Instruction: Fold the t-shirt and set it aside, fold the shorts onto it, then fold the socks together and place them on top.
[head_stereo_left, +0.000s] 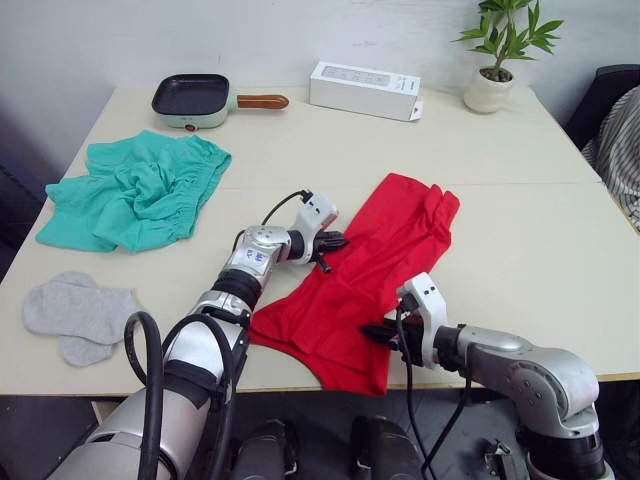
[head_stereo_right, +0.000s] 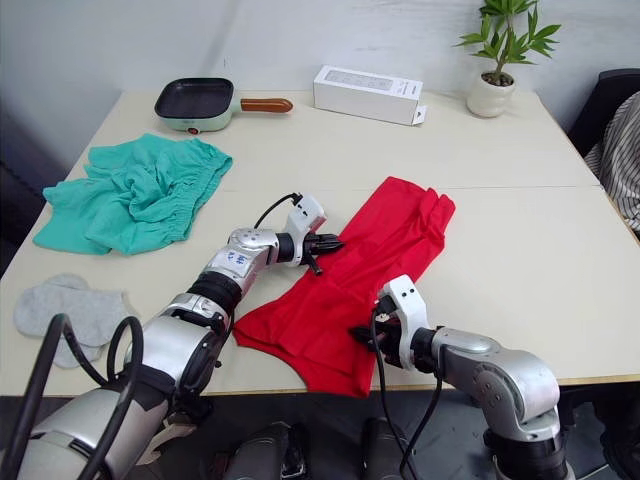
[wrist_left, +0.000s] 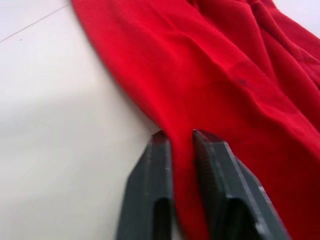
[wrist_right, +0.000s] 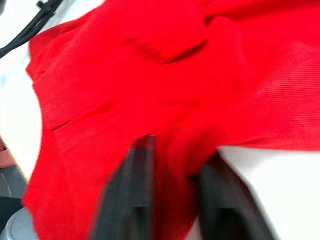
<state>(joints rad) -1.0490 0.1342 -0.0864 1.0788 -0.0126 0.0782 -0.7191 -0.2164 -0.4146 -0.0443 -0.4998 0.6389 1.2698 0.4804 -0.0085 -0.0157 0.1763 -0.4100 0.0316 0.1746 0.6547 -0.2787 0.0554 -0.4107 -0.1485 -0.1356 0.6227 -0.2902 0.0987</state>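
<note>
The t-shirt (head_stereo_left: 375, 262) is lying bunched into a long diagonal strip across the middle of the table (head_stereo_left: 520, 250), its near end hanging just over the front edge. The left gripper (head_stereo_left: 327, 243) is clamped on the shirt's left edge about halfway along; in the left wrist view a ridge of red cloth is being pinched between the two fingers (wrist_left: 150, 195). The right gripper (head_stereo_left: 383, 335) is closed on the near end of the shirt by the table's front edge; in the right wrist view red fabric is being squeezed between the blurred fingers (wrist_right: 131, 195).

The shorts (head_stereo_left: 135, 190) are lying crumpled at the left side of the table, well apart from the shirt. The socks (head_stereo_left: 78, 312) are lying flat and overlapping at the near left corner, apart from the shorts and from the left arm. Nothing is lying on top of any garment.

Along the far edge, a small electric pan (head_stereo_left: 195, 100) with a mint-green body, dark inside and a wooden handle is sitting behind the shorts; no contents can be made out in it. A white oblong box (head_stereo_left: 365, 90) is sitting to its right, closed. A potted plant (head_stereo_left: 497, 60) in a white pot is standing at the far right corner. A dark chair with striped cloth (head_stereo_left: 618, 140) is showing past the table's right edge. The far-edge items are all standing well apart from the shirt and both grippers.
</note>
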